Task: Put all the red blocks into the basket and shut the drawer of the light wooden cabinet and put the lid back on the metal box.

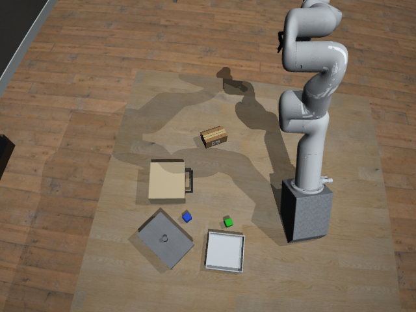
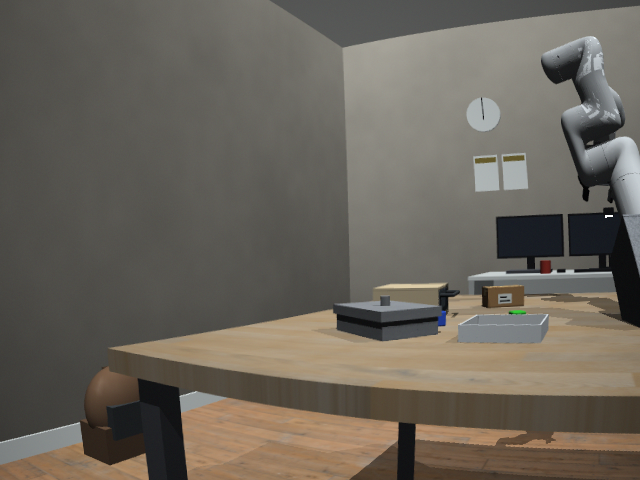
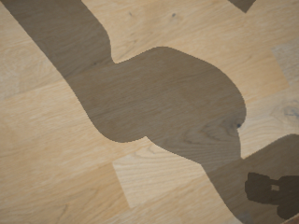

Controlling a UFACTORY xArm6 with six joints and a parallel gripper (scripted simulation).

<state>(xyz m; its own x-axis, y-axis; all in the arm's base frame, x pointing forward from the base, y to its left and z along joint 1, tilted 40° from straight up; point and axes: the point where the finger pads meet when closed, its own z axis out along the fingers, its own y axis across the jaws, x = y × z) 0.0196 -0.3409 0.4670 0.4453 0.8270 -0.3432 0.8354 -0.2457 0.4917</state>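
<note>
The arm (image 1: 312, 101) stands folded high above its grey pedestal (image 1: 307, 214) at the edge of the table (image 1: 268, 285), and the jaws are spread fully apart with nothing between them. The gripper (image 1: 280, 41) shows only as a dark bit beside the upper arm, well above everything. The wrist view looks down on bare wood and the arm's own shadow.

Down on the table, the light wooden cabinet (image 1: 166, 181) sits with its drawer closed, dark handle (image 1: 190, 180) facing the arm. Just in front of it, the metal box (image 1: 165, 239) has its lid on, knob (image 1: 164, 237) up. The white basket (image 1: 224, 251) lies beside the box, with nothing inside. A blue block (image 1: 186, 217) sits by the metal box's back corner, and a green block (image 1: 228, 221) just behind the basket. A cardboard box (image 1: 214, 136) rests further back. No red block is in sight.
</note>
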